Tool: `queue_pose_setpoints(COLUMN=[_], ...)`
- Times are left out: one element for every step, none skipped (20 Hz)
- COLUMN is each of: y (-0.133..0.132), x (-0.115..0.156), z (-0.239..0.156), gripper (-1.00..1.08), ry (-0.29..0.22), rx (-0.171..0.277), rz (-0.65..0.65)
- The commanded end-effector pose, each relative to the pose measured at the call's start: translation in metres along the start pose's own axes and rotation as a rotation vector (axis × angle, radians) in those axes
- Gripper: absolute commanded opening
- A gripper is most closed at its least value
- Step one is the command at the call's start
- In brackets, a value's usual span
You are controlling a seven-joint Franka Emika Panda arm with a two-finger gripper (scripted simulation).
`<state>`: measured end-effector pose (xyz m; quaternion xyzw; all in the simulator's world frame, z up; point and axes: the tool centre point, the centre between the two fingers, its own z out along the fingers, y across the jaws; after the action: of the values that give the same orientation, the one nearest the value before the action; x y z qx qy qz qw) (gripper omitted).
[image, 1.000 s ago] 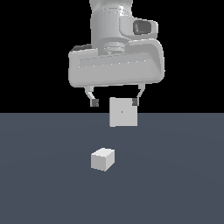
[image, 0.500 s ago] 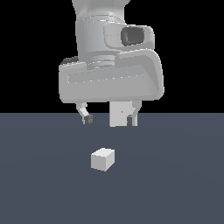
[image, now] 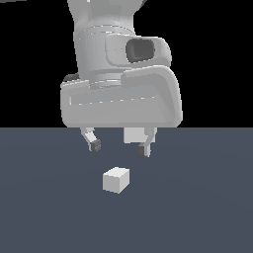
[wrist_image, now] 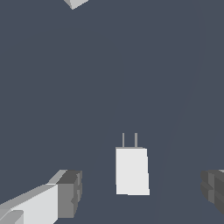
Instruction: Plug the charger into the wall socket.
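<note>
Charger lies on the grey floor in the exterior view, under the spread, empty gripper; the wall socket stands behind. Wrist view: charger prongs visible, between the fingers. Grasping and plugging remain undone.

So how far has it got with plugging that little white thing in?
Early stage. Nothing is plugged in: the charger lies loose on the floor, prongs bare. The open gripper hangs above it, fingers either side, not gripping. Left: grasp it, carry it to the wall socket, push it in.
</note>
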<state>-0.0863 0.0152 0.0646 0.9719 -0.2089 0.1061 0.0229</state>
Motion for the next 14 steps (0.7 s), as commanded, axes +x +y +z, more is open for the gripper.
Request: queue_pose_setpoints(y=[0.0,0.0,0.0,0.0,0.0,-0.001,-0.001,-0.001,-0.001,-0.001,-0.001,-0.001,0.0,0.0], x=[-0.001,-0.002,-0.002,-0.001,-0.001,-0.002,-0.002,-0.002,-0.002,-0.003,-0.003,-0.004,-0.005,-0.006], z=[0.002,0.002,0.002,0.002,0.002,0.002,0.002,0.003,0.004,0.006,0.008,0.011,0.015,0.018], gripper=[1.0,1.0,1.0,1.0,1.0,1.0,1.0,1.0,1.0,1.0,1.0,1.0,1.0,1.0], ry=[0.004,0.004,0.004,0.004,0.004,0.003,0.003,0.003,0.003,0.003,0.003,0.003,0.003,0.003], rx=[-0.001,-0.002,-0.002,-0.002,-0.002,-0.002,-0.002,-0.002,-0.002,-0.002,-0.002,-0.002,-0.001,-0.001], rz=[0.008,0.009,0.01,0.01,0.009,0.008,0.008,0.008,0.008,0.008,0.008,0.008,0.008,0.008])
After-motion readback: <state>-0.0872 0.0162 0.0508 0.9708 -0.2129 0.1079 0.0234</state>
